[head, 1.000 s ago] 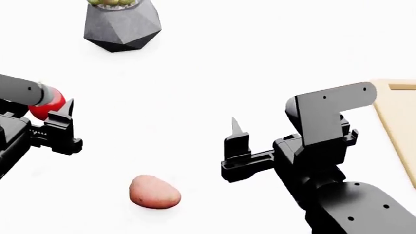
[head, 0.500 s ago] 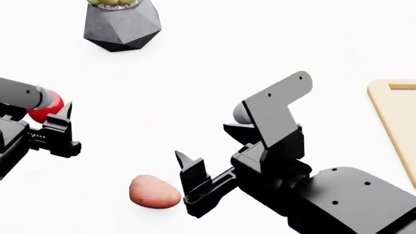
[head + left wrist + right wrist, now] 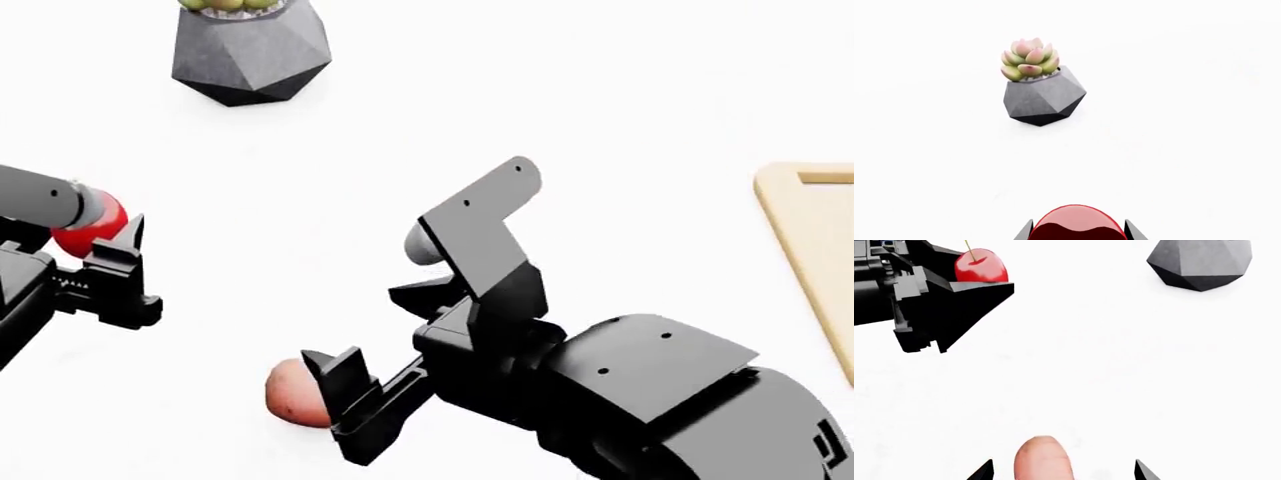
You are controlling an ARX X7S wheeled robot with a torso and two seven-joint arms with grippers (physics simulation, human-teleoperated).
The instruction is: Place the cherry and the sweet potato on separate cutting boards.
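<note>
We find the left gripper [image 3: 114, 262] clamped on the cherry [image 3: 91, 225], held ready for carrying to a board. The right gripper [image 3: 1061, 471] stands wide, fingers either side of the sweet potato [image 3: 1044, 457] on the white table [image 3: 441, 120], placed to close on it (no contact visible yet). One cutting board [image 3: 805, 250] lies at the table's right edge.

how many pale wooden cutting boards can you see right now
1. Only part of one pale tan wooden cutting board shows, cut off at the head view's right edge, beyond the right arm. Any second board lies outside every view.
</note>
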